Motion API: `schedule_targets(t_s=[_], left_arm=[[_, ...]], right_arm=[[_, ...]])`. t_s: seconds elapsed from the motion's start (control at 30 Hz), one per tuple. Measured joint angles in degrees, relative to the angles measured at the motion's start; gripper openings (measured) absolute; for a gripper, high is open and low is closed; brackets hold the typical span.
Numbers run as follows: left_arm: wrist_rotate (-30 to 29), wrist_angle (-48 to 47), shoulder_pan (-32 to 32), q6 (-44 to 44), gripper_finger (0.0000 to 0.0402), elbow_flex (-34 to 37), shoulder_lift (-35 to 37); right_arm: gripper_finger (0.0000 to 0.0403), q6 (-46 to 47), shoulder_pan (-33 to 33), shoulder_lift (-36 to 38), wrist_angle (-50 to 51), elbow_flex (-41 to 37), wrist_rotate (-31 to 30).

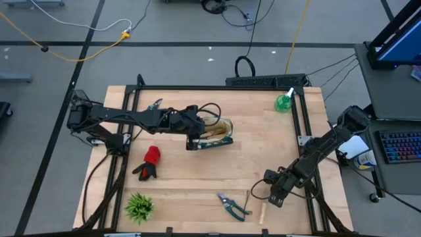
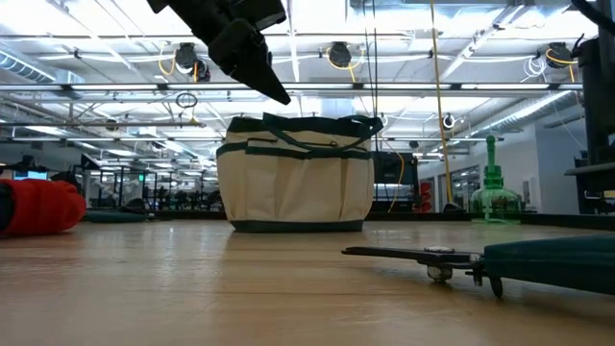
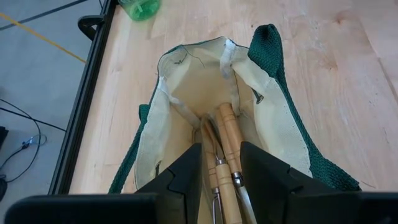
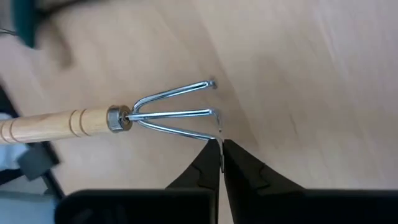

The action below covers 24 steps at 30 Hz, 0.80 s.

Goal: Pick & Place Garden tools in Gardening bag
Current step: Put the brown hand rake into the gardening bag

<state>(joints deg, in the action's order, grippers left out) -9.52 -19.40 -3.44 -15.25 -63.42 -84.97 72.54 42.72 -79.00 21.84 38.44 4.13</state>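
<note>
The cream gardening bag [image 1: 220, 128] with green trim stands upright at the table's middle [image 2: 296, 173], mouth open; several wooden-handled tools [image 3: 225, 155] stick up inside it. My left gripper [image 3: 221, 177] hovers open above the bag's mouth [image 2: 279, 91], touching nothing. A wooden-handled three-tine hand fork [image 4: 155, 112] lies near the front right edge [image 1: 258, 204], and my right gripper [image 4: 221, 149] is shut at its tines. Green-handled pruners [image 1: 231, 205], a red-and-black glove [image 1: 150, 162] and a green spray bottle [image 1: 284, 102] lie on the table. My right gripper pinches the bent tip of one outer tine [image 4: 218, 135] of the hand fork between its two fingertips. The fingers slant steeply down onto it. The fork's wooden handle [image 4: 56, 123] stretches away from the fingers, low over the tabletop.
A spiky green tuft plant [image 1: 138, 207] stands at the front left corner. Black rails [image 1: 302, 125] run along the table's left, right and far sides. Bare wood lies between the bag and the pruners.
</note>
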Motion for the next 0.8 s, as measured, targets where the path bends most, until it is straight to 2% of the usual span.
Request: schedule_targets(t_s=[0.23, 0.8], left_arm=[[0.0, 0.0, 0.0, 0.0, 0.0115, 0.0, 0.0], [0.0, 0.0, 0.0, 1.0, 0.0115, 0.0, 0.0]], right_arm=[[0.0004, -14.8, -6.9, 0.1, -5.9, 0.1, -3.0], [0.0004, -37.0, -28.3, 1.8, -8.3, 0.1, -4.2]])
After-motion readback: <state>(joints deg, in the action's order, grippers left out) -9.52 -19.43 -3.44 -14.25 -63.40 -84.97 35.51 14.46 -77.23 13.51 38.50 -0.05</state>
